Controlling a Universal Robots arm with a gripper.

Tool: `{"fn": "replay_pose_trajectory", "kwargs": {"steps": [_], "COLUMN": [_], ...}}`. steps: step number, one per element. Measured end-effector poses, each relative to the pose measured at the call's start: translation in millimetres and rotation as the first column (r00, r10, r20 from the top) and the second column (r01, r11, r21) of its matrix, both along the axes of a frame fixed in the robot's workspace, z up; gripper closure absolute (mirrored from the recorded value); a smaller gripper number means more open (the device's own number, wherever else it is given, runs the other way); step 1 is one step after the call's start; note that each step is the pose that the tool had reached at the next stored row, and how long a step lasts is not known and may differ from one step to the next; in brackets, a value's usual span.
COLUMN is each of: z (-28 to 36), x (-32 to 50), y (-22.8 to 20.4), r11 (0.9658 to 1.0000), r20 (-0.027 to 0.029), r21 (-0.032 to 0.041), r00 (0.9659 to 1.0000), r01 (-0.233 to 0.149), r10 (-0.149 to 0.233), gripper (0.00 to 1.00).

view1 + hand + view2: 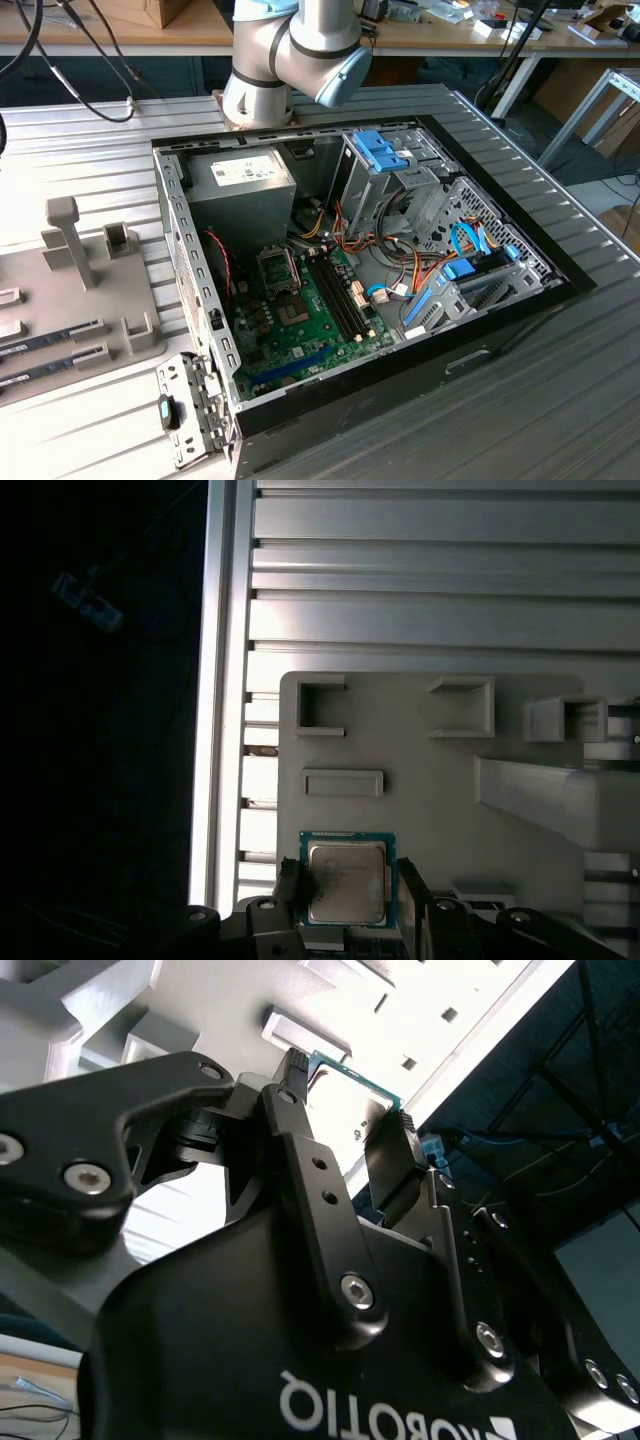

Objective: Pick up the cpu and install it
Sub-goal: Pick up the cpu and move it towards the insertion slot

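Cpu (345, 880) sits gripped between the jaws over the grey tray (420, 780).

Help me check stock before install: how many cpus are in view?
1. The cpu is clamped in the gripper, over the grey tray, as both wrist views show. The open case could hide others.

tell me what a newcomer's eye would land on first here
First, the silver cpu with its green rim, clamped at two opposite edges by the black jaws over a grey holder tray in the first wrist view. In the exterior view, the open computer case lies mid-picture with its green motherboard exposed, and the robot arm is at the top edge.
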State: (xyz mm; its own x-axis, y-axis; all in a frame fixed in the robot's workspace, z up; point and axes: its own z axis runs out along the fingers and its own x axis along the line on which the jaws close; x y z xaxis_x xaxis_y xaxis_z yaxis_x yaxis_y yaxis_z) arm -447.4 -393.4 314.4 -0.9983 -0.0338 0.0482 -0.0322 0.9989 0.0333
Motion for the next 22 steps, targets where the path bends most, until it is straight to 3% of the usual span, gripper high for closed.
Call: {"fn": "replay_pose_trajectory", "kwargs": {"steps": [22], "z": [15.1], "x": [0.0], "y": [0.0], "r11": [1.0000], "r20": [0.0000], "r21": [0.0002], "r00": [1.0000], "r01": [0.000], "r10": [0.000], "gripper": [0.53]}}
